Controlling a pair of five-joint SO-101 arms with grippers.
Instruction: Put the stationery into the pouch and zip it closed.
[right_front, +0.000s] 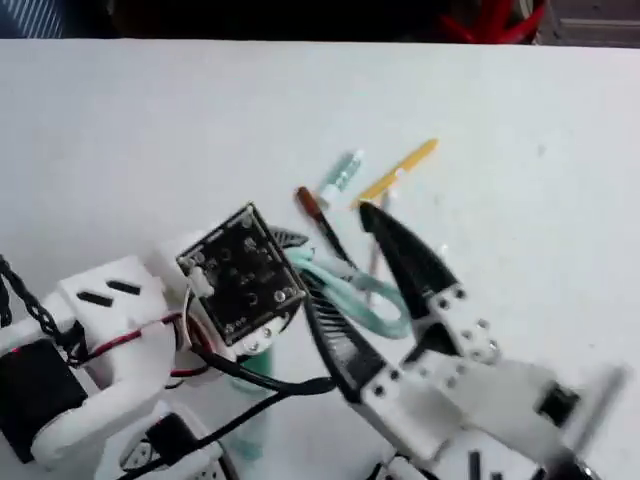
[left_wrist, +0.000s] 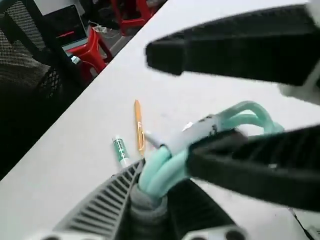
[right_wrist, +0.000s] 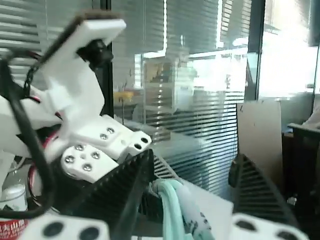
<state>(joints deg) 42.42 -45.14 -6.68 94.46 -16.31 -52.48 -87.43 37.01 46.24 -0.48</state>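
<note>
The left gripper (left_wrist: 150, 202) is pinching the mint pouch (right_front: 378, 300) at lower centre of the high view, the right gripper (right_front: 336, 247) straddling it with fingers spread; a yellow pen (right_front: 400, 172), green tube (right_front: 340, 172) and brown pen (right_front: 318, 215) are lying just above on the white table (right_front: 150, 130)

At lower left of the high view the left arm (right_front: 110, 330) sits folded low, left gripper (left_wrist: 157, 180) clamped on mint straps (left_wrist: 170, 160). From lower right, the right arm (right_front: 490, 395) extends its right gripper (right_front: 335, 243), jaws spread wide around them.
</note>
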